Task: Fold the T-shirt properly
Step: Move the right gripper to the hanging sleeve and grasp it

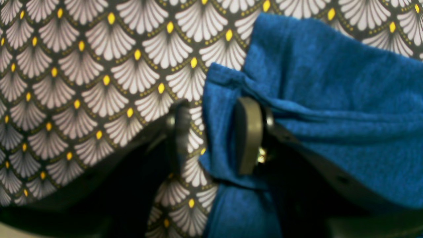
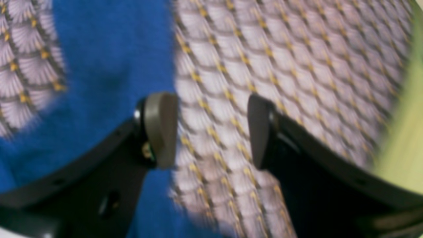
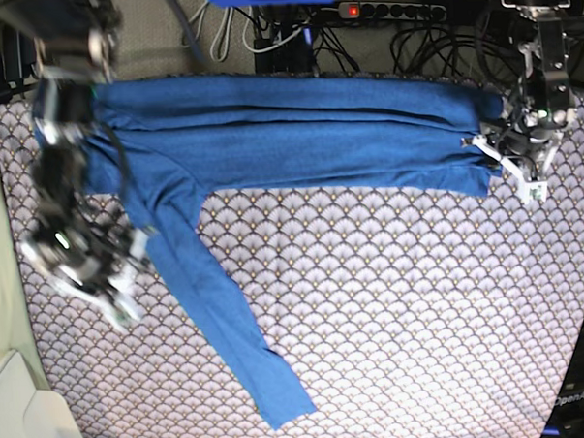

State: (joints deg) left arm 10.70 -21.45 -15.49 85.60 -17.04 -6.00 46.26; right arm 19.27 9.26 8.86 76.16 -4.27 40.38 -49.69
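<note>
There is one blue T-shirt (image 3: 288,132), with one long sleeve (image 3: 219,319) lying out across one patterned table cover (image 3: 402,301). Two robot arms are in view, each carrying one gripper: left (image 1: 213,135), right (image 2: 211,130).

Base view overhead, facing down on the table cover (image 3: 393,302), both wrist views close above it
</note>
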